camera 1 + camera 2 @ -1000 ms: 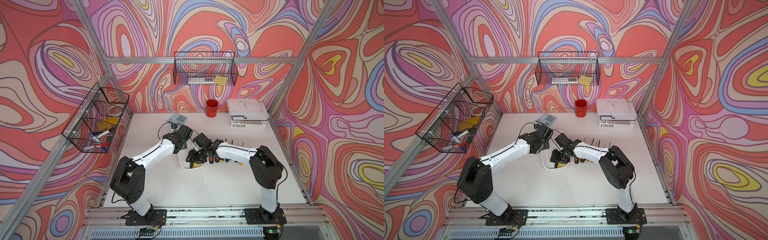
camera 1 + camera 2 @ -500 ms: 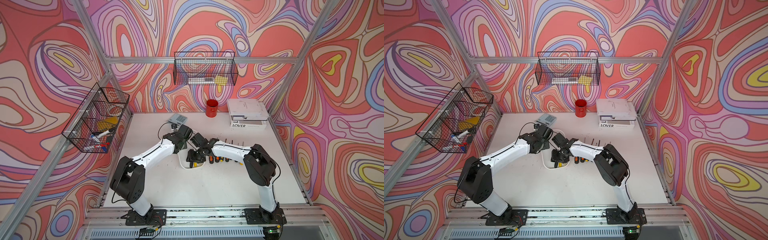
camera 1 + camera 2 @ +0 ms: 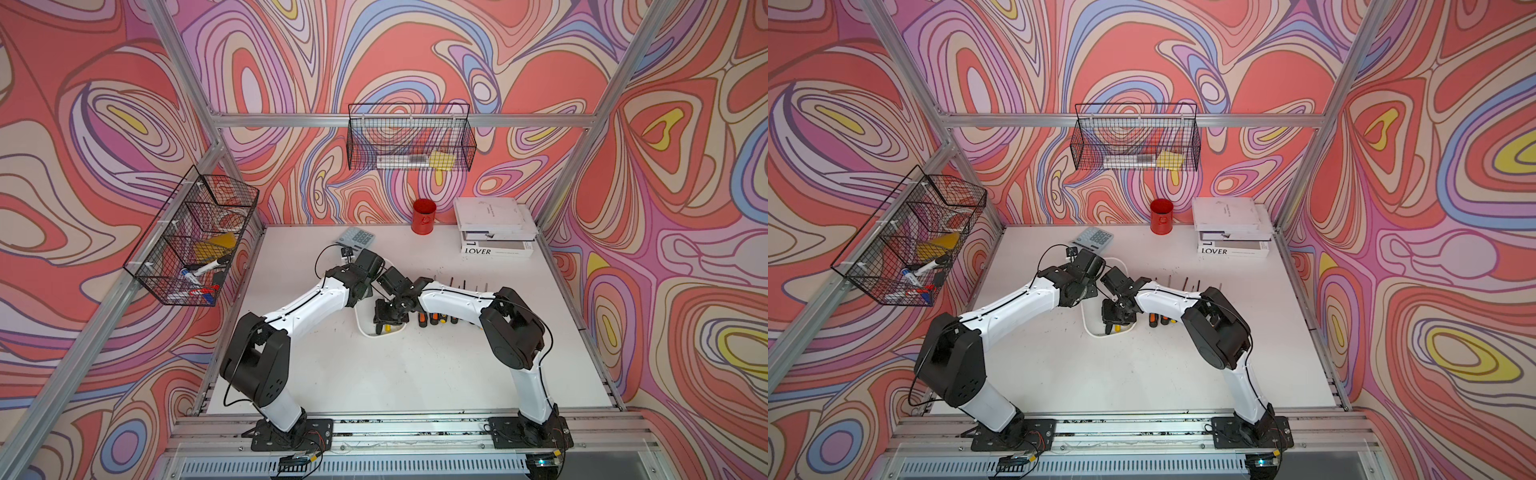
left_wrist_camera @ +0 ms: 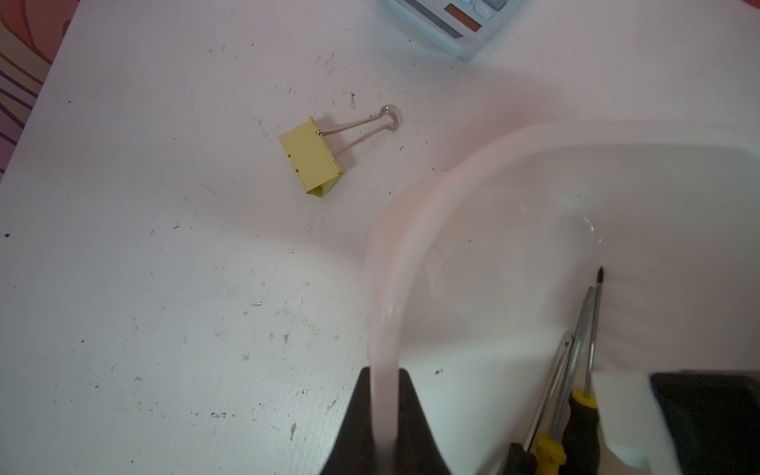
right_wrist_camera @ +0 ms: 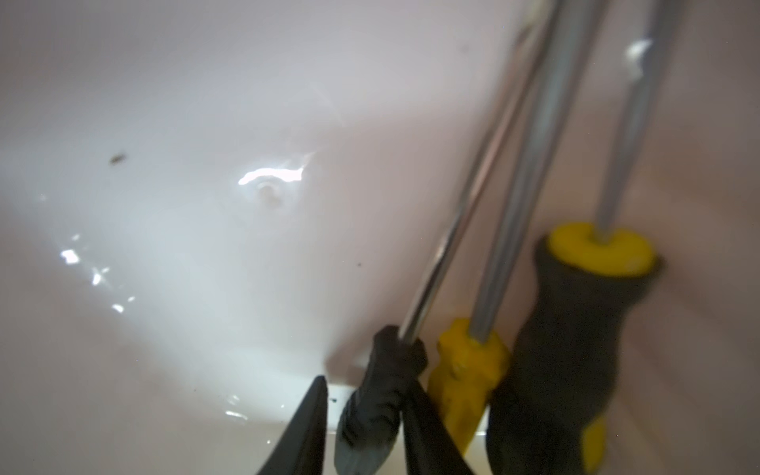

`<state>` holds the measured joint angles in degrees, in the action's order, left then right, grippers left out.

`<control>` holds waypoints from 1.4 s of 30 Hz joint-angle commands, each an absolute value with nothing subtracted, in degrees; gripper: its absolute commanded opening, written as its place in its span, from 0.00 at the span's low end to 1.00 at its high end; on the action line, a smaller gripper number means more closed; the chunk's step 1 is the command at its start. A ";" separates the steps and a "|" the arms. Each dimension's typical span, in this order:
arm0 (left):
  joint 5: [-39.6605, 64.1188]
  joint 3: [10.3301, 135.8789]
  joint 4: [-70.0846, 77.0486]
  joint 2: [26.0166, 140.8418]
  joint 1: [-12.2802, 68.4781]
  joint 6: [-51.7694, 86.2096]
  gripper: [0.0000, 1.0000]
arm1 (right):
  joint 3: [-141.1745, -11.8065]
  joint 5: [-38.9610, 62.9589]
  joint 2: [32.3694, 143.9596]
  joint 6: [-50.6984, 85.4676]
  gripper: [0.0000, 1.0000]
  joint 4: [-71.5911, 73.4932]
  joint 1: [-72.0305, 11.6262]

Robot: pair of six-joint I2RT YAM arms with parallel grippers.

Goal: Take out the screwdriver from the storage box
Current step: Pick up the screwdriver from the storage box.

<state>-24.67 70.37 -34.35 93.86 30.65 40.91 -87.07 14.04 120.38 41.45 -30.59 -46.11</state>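
Screwdriver [image 5: 372, 405] in storage box [image 4: 382, 288]: black handle, steel shaft.

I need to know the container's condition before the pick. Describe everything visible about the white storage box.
The storage box is a deep white bin of glossy plastic with rounded corners and a raised rim. It rests on the white table, mostly hidden under the arms in both top views. The left gripper pinches its rim. Three screwdrivers lie together along one wall inside. The right gripper reaches in, jaws astride one dark handle.
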 commanded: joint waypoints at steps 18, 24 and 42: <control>-27.30 70.40 -35.76 93.43 31.03 41.30 0.00 | -84.62 7.96 113.53 36.06 0.00 -29.24 -46.34; -28.12 70.58 -36.27 93.52 30.85 41.40 0.00 | -84.85 4.75 108.29 34.95 0.00 -30.72 -46.36; -29.61 68.49 -37.52 90.76 28.32 39.65 0.00 | -85.64 -0.28 102.72 35.17 0.00 -38.92 -42.08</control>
<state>-27.49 69.43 -35.20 93.01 28.99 40.42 -85.23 1.85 103.94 34.89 -36.42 -43.33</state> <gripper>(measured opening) 0.104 0.201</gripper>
